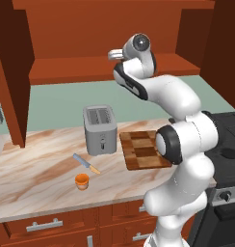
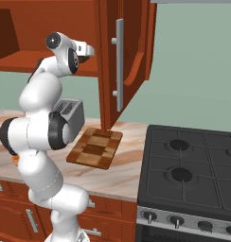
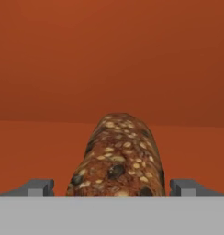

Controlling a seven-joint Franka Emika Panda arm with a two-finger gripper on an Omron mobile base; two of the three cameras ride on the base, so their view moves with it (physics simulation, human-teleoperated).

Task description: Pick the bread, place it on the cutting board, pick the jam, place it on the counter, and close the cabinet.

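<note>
The bread, a dark seeded loaf, lies on the red-brown shelf inside the open cabinet. My gripper is open, one fingertip on each side of the loaf's near end, neither pressing on it. The arm reaches up into the cabinet, the hand level with the shelf. The jam, a small orange jar, stands on the counter in front of the toaster. The checkered cutting board lies bare on the counter to the toaster's right, partly behind my elbow.
A grey toaster stands at the back of the counter, a knife in front of it. Both cabinet doors hang open. A black stove adjoins the counter on the right.
</note>
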